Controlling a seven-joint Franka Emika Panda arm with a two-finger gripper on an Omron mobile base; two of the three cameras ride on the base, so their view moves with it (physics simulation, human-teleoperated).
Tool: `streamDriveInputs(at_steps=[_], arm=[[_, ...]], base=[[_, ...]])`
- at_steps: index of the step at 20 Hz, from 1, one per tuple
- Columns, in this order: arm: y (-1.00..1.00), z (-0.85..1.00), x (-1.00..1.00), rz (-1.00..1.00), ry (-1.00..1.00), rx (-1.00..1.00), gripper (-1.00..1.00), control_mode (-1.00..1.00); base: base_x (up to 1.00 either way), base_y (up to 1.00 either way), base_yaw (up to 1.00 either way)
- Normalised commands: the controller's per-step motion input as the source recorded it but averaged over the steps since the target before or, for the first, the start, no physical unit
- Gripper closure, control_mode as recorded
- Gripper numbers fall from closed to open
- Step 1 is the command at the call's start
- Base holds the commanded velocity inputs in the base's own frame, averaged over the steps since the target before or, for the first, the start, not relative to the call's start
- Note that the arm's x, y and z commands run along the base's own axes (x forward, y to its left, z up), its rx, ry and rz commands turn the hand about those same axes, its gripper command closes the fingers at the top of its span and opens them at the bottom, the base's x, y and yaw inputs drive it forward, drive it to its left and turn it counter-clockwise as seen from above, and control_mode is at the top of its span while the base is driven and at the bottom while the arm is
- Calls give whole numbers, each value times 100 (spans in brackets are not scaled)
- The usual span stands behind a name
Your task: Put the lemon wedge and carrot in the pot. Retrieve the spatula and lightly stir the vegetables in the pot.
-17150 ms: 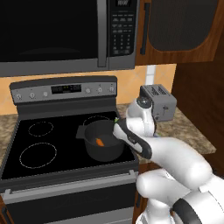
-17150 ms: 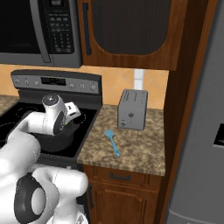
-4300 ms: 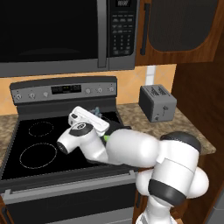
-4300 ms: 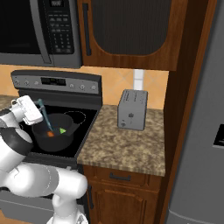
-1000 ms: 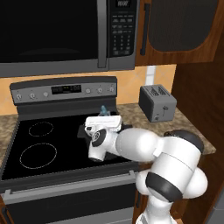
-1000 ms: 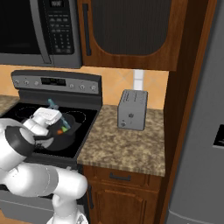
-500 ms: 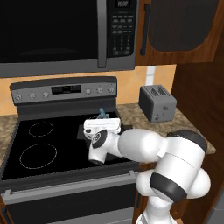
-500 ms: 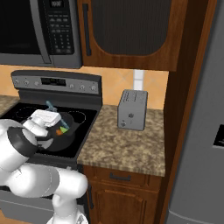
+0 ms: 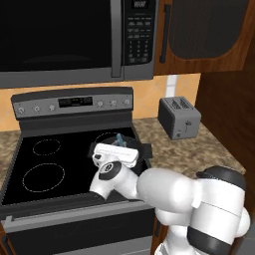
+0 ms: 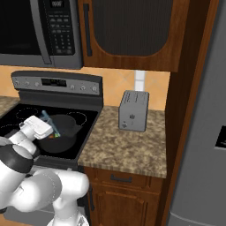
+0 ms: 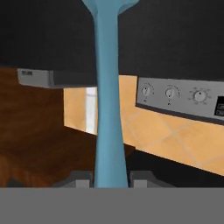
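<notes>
My gripper [image 11: 111, 181] is shut on the slim blue-teal spatula [image 11: 108, 100], whose handle rises straight up between the two fingertips [image 11: 78, 179]. In the left base view the white hand covers most of the dark pot [image 9: 144, 151], and the spatula's end [image 9: 119, 138] pokes out above my gripper [image 9: 118, 147]. From the right, my gripper [image 10: 46, 126] hangs over the pot's left rim and the spatula [image 10: 51, 124] slants down into the pot [image 10: 66, 130]. A small orange and green speck shows by the spatula's lower end, too small to tell the carrot from the lemon wedge.
The pot sits on the black stove top [image 9: 45, 159], under the microwave [image 9: 74, 40]. A silver toaster [image 10: 133, 110] stands on the speckled counter [image 10: 128, 152] to the right. A tall grey fridge [image 10: 203, 132] closes off the far right.
The hand with the spatula has drifted a little left and lower over the pot. The grip on the spatula has not changed.
</notes>
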Motion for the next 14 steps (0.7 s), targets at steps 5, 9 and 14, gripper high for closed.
streamDriveInputs(at_steps=[5, 9, 14], arm=[[0, -30, 9, -14, 0, 15, 100, -100], [0, -15, 0, -7, 0, 20, 100, -100], [4, 0, -11, -9, 0, 21, 100, -100]], base=[[0, 0, 0], [0, 0, 0], [0, 0, 0]])
